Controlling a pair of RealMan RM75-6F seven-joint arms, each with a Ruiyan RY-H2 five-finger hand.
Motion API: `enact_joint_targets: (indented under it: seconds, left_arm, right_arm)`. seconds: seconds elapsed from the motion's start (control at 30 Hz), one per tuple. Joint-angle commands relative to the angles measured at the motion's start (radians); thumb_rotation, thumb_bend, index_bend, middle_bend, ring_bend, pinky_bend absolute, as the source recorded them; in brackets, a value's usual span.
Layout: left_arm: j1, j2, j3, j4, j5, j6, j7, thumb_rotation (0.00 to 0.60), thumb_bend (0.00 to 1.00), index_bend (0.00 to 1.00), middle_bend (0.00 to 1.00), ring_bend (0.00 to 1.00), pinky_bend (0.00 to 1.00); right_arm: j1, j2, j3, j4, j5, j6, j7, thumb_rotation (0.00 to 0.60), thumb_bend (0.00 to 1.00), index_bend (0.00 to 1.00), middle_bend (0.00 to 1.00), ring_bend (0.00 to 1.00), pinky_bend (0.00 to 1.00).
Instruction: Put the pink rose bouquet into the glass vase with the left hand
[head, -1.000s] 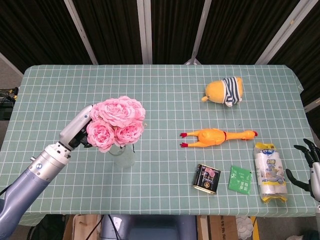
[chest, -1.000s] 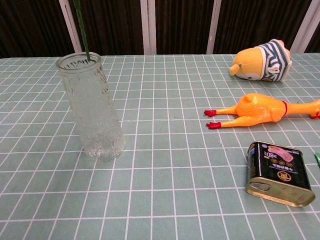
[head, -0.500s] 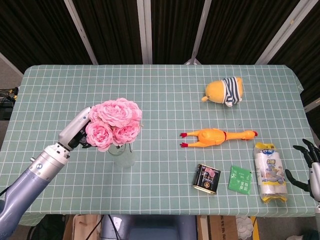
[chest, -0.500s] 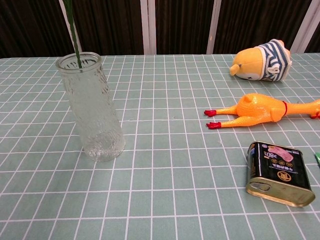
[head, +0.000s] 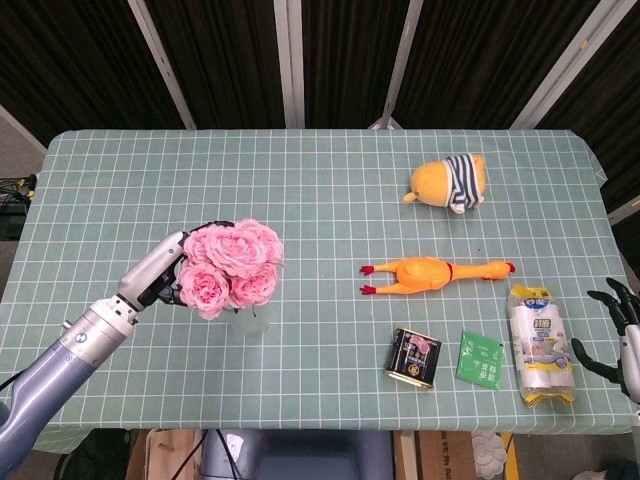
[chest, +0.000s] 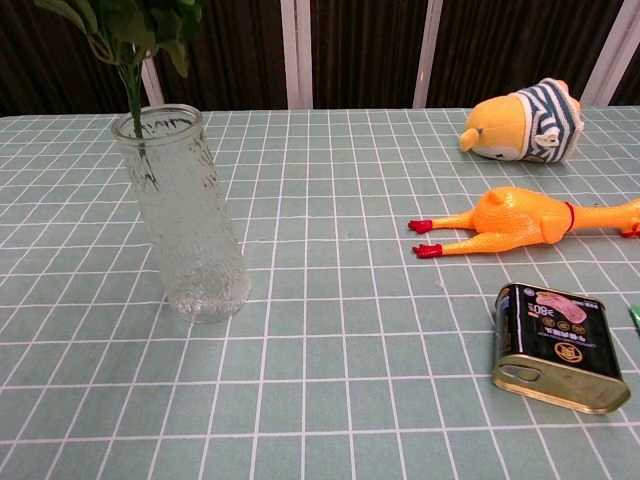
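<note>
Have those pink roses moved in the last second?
Yes. The pink rose bouquet has sunk toward the glass vase; its leaves now show above the rim, where only bare stem showed.

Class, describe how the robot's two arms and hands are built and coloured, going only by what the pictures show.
The left arm is a smooth silver-blue tube with a metallic wrist ring; the left hand has a light grey shell and dark fingers. The right hand is dark, with slim segmented fingers.

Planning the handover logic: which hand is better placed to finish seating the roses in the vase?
Left. The left hand holds the pink rose bouquet, its stems entering the glass vase. The right hand sits at the right table edge.
</note>
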Motion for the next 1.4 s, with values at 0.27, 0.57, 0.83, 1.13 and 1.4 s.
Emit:
enact_joint_targets:
  seconds: [0.27,0.57,0.83,1.13,1.4]
  left_arm:
    - [-0.003,0.029,0.061,0.056,0.140,-0.116,-0.081,0.600,0.24,0.12,0.16,0.01,0.15]
    - [0.014,0.150,0.090,0.066,0.330,-0.135,-0.209,0.600,0.12,0.00,0.05,0.00,0.06]
    - [0.059,0.273,0.127,0.102,0.405,-0.089,-0.308,0.600,0.11,0.00,0.03,0.00,0.04]
    - [0.185,0.266,0.125,0.148,0.261,0.189,-0.052,0.600,0.08,0.08,0.11,0.00,0.08]
    - [0.445,0.027,0.264,0.224,0.307,0.631,0.572,0.600,0.08,0.09,0.11,0.00,0.07]
  right_arm:
    - [0.000,-0.003,0.002,0.004,0.002,0.000,0.005,0.600,0.32,0.24,0.11,0.13,0.04]
    - [-0.001,-0.005,0.004,0.004,-0.002,0.006,0.010,0.600,0.32,0.24,0.11,0.13,0.04]
    - [-0.001,-0.005,0.002,0.001,-0.008,0.007,0.016,0.600,0.32,0.24,0.11,0.13,0.04]
    - [0.004,-0.011,0.000,0.000,-0.017,0.006,0.005,0.600,0.32,0.26,0.11,0.13,0.04]
    - [0.001,-0.009,-0.003,0.011,-0.030,0.018,0.004,0.600,0.32,0.26,0.11,0.13,0.04]
